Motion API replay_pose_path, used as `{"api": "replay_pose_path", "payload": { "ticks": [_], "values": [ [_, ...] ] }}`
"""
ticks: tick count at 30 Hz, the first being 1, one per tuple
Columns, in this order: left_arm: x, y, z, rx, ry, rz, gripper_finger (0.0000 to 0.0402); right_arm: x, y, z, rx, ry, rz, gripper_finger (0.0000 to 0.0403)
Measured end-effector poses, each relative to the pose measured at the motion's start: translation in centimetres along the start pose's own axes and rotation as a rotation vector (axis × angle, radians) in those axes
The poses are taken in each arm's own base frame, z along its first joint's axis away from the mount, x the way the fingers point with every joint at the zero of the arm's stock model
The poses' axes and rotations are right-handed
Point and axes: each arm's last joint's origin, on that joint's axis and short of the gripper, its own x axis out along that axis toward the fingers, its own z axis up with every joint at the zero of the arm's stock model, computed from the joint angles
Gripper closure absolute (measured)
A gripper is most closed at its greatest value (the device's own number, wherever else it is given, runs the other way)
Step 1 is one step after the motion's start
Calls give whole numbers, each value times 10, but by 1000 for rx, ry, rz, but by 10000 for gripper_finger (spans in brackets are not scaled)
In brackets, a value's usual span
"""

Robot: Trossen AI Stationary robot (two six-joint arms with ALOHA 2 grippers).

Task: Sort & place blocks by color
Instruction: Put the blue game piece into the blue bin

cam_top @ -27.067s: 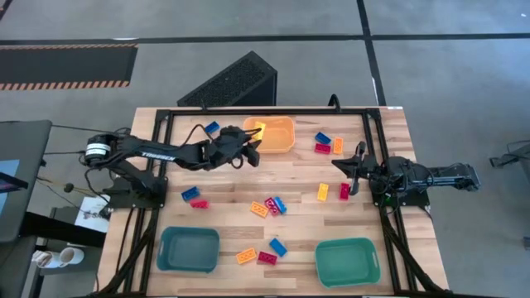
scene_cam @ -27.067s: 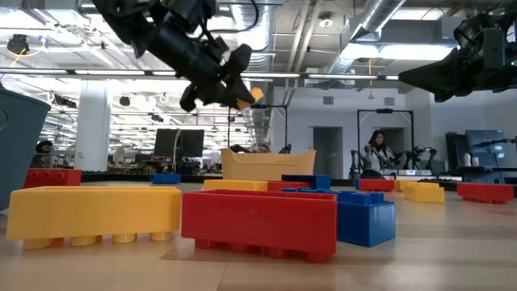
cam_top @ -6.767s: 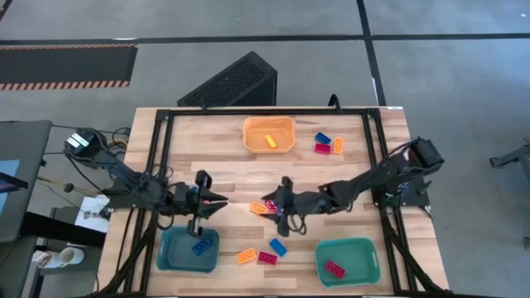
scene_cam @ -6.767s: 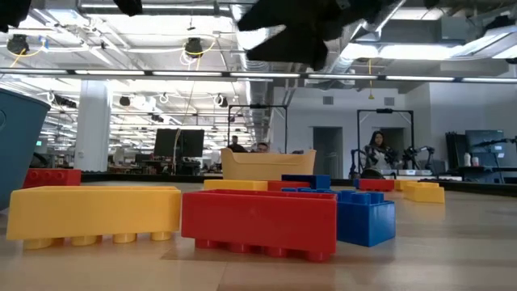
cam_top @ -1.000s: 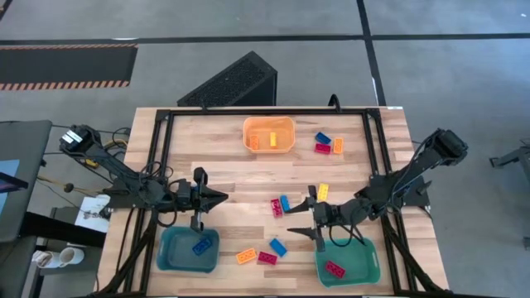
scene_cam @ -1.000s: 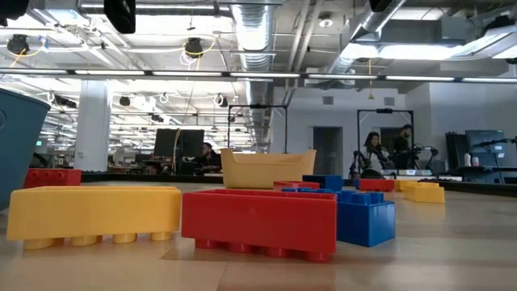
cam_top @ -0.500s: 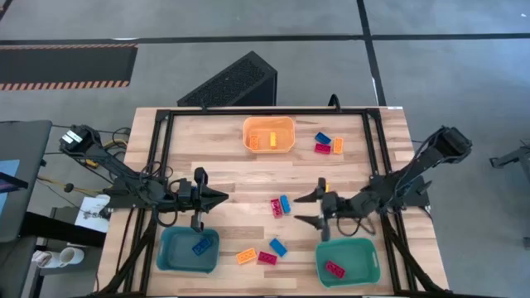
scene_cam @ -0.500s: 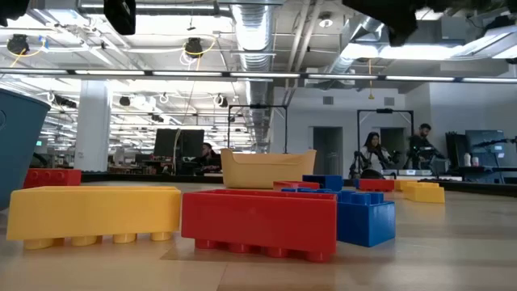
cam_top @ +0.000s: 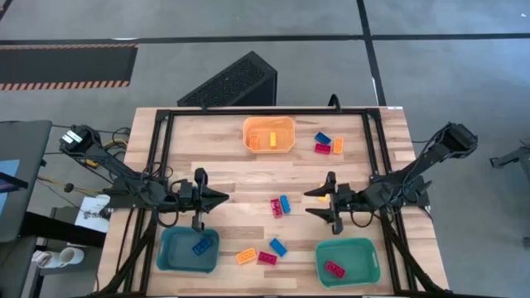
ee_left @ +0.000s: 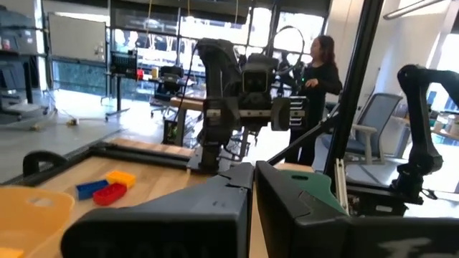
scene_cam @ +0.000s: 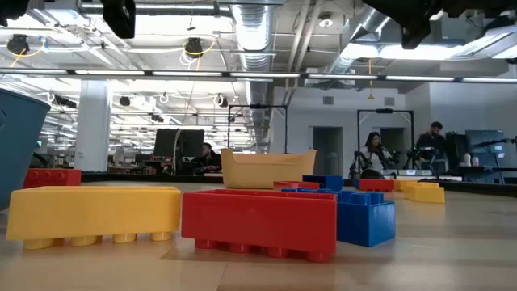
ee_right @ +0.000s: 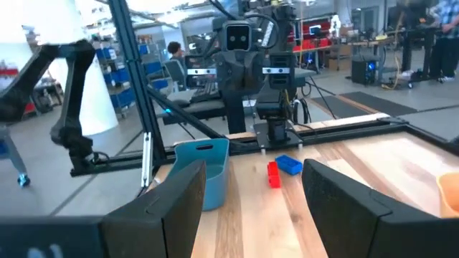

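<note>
Small red, blue and yellow-orange blocks lie flat on the wooden table. A red block (cam_top: 275,207) and a blue one (cam_top: 285,203) sit mid-table. Nearer the front are a blue (cam_top: 277,246), a red (cam_top: 267,257) and a yellow-orange block (cam_top: 245,256). My right gripper (cam_top: 315,204) hangs open just right of the middle pair, with nothing between its fingers (ee_right: 254,179). My left gripper (cam_top: 219,197) is shut and empty above the table, on the far side of the left teal bin (cam_top: 170,248).
The left teal bin holds a blue block (cam_top: 200,247). The right teal bin (cam_top: 364,248) holds a red one (cam_top: 334,268). An orange bin (cam_top: 286,124) at the far middle holds an orange block and a yellow one. Three more blocks (cam_top: 326,144) lie to its right. A black frame rail (cam_top: 265,111) borders the table.
My right gripper has moved toward the table's near edge and a little to the left. It has opened and is empty. Several blocks have moved into the bins.
</note>
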Motion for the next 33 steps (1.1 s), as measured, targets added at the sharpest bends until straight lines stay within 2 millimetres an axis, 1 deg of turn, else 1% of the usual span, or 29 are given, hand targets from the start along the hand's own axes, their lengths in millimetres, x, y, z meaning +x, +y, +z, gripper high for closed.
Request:
{"api": "replay_pose_path", "payload": {
  "ticks": [3, 6, 9, 11, 15, 19, 23, 30, 33],
  "values": [
    [1, 1, -2, -8, 20, 16, 391, 0, 0, 0, -27, 4, 1, 150],
    [1, 4, -6, -38, 54, 30, 377, 0, 1, -1, -16, 11, 25, 150],
    [1, 9, -10, -54, 109, 55, 348, 0, 1, -2, -16, 18, 32, 150],
    [0, 15, -9, -73, 152, 86, 323, -1, 2, -2, -20, 25, 34, 150],
    [-5, 28, 4, -93, 318, 192, 274, 0, 0, -3, -28, 27, 28, 150],
    [-14, 39, 19, -115, 513, 283, 241, 0, -2, 2, -28, 9, 37, 150],
    [-24, 49, 25, -137, 701, 365, 228, -2, -4, 7, -23, -3, 60, 150],
    [-51, 69, 9, -175, 1061, 579, 227, -5, -6, 10, -29, 8, 57, 150],
    [-57, 73, 6, -153, 1151, 629, 227, -5, -6, 9, -33, 16, 56, 149]
  ]
}}
